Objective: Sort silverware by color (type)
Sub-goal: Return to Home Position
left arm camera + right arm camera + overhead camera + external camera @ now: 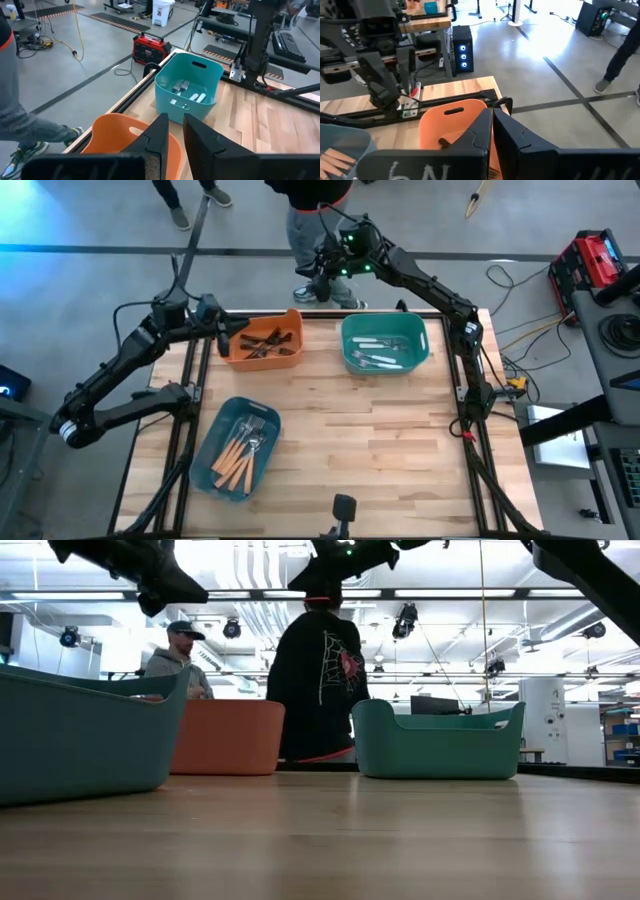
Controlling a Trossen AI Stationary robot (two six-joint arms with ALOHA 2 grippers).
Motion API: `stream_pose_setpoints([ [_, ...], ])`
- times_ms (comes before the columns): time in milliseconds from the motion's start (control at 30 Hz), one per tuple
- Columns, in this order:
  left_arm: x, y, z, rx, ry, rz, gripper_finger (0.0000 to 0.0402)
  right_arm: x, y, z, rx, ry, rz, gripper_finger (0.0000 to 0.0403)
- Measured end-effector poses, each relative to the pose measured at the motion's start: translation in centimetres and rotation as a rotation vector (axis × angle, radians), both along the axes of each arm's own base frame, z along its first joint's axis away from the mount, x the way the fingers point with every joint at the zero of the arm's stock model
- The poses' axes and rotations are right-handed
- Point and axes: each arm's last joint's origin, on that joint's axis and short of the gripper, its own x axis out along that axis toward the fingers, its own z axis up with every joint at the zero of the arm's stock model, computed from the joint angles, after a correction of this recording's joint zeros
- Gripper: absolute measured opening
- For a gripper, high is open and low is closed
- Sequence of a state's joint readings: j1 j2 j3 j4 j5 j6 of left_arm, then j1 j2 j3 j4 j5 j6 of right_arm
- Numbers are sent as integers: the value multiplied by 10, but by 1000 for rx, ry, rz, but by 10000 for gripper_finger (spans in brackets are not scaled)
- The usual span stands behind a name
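Hanging over the rim of the orange bin [292, 360], jaws slightly parted and empty, the left gripper [237, 337] could snag it going home, spilling the black forks [262, 340] inside; the right gripper [322, 272], jaws clenched empty, waits beyond the surface [380, 440].

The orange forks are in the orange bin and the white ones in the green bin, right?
No. The high view shows the orange forks in the blue-green bin. The white forks are in the green bin.
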State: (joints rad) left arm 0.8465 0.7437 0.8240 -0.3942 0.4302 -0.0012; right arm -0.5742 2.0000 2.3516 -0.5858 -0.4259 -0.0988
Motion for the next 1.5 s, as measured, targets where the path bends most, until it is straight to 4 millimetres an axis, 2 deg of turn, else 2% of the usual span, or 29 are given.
stream_pose_setpoints([
  [633,-2,-2,1,48,12,-10,41,-14,14,25,-71,-53,11,9],
  [1000,-3,-1,1,56,24,34,41,-14,15,25,-58,-47,11,9],
  [1267,-3,0,1,59,26,42,41,-5,34,22,-43,-17,63,9],
  [1500,-3,0,1,61,25,45,41,-7,38,20,-26,22,69,9],
])
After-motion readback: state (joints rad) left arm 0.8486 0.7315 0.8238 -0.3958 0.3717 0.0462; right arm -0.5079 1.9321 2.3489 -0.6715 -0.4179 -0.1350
